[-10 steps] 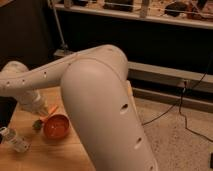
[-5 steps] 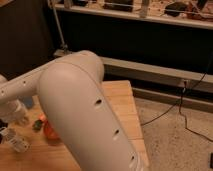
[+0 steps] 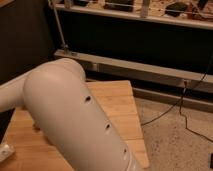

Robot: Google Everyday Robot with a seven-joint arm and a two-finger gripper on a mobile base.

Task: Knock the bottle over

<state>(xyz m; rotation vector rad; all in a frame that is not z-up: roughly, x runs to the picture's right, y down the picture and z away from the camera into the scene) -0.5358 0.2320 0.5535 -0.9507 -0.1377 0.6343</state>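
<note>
The arm (image 3: 75,120) has swung further across the camera since half a second ago. Its bulk now fills the left and middle of the view and covers the spot where the bowl stood. Only part of the bottle can be seen now. It is partly past the left edge, so I cannot tell whether it is upright or down. A small whitish scrap (image 3: 4,152) shows at the lower left edge of the table (image 3: 117,102); this is the bottle. The gripper is out of view too, somewhere off the left end of the forearm, and I cannot tell its state. My guess is that the sweep toward the bottle is under way or just finishing, but this view cannot confirm the result.
</note>
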